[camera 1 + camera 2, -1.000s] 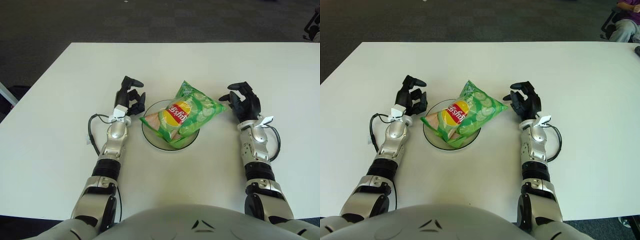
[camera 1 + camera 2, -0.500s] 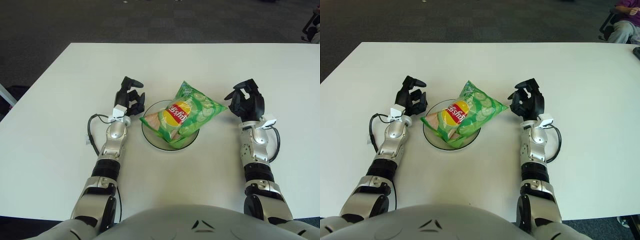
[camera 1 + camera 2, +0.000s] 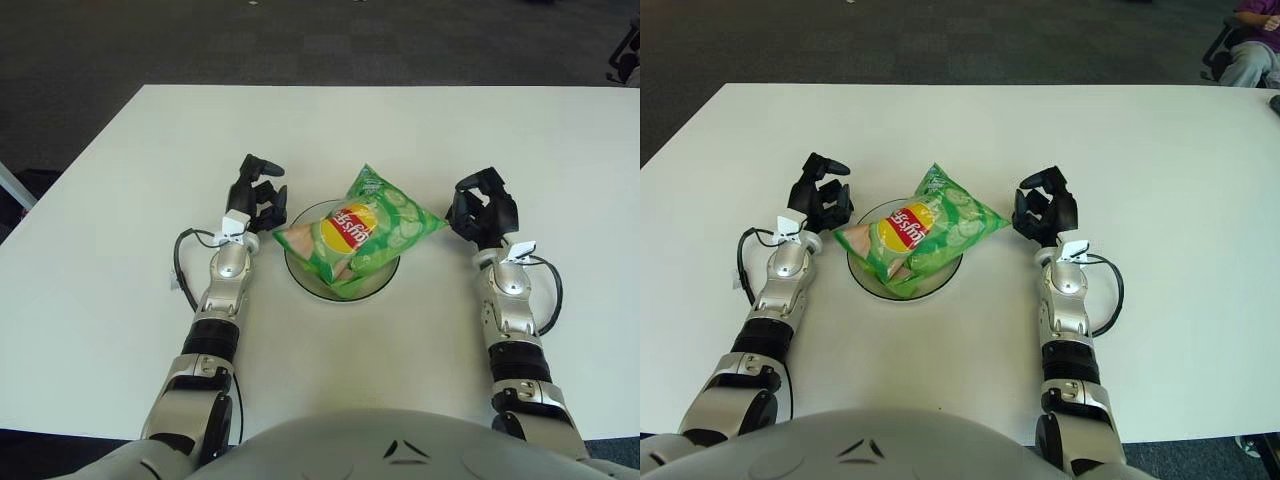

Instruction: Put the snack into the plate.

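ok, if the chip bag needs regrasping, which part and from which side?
Probably the chip bag's right corner, with the right hand coming from the right. The bag lies across the plate with that corner overhanging the rim toward that hand, so fingers could pinch the flat sealed edge there. The left hand sits by the left rim; its nearest corner also overhangs.

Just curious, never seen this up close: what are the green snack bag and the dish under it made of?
The snack bag looks like thin glossy plastic film: it crinkles and shines. The plate seems clear glass or plastic, since the white table shows through its rim.
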